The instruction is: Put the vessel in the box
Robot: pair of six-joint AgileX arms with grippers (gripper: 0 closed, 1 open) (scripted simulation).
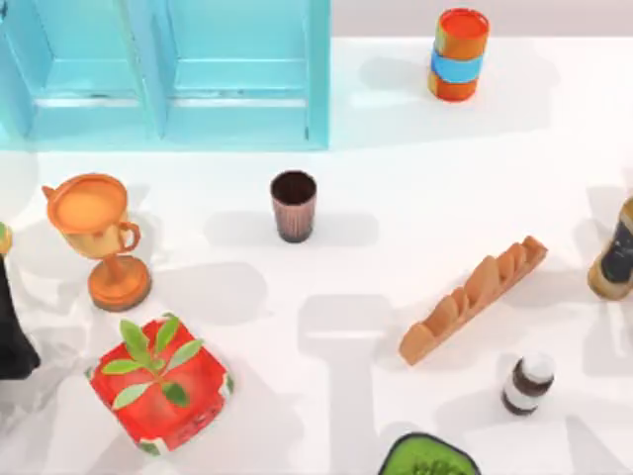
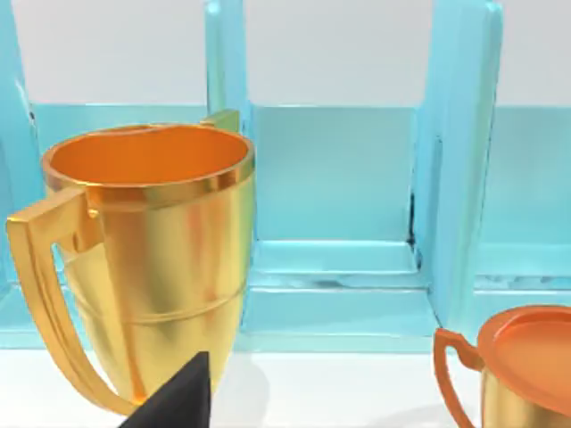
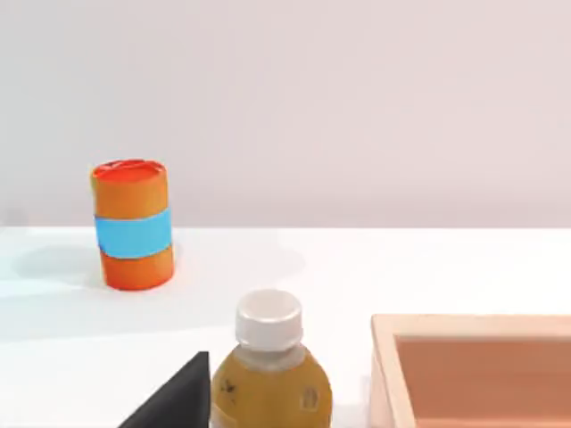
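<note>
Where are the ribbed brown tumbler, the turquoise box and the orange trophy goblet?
ribbed brown tumbler (image 1: 294,212), top view, on its ribbed side below the rim.
turquoise box (image 1: 317,79), top view, on its right upright wall.
orange trophy goblet (image 1: 87,205), top view, inside its bowl.

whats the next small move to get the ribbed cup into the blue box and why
Probably bring the left arm, now at the table's left edge, across toward the ribbed brown cup. The cup stands upright and untouched on the table, just in front of the turquoise box, nearer that arm's side. The orange trophy goblet stands between them, so the approach should pass clear of it.
</note>
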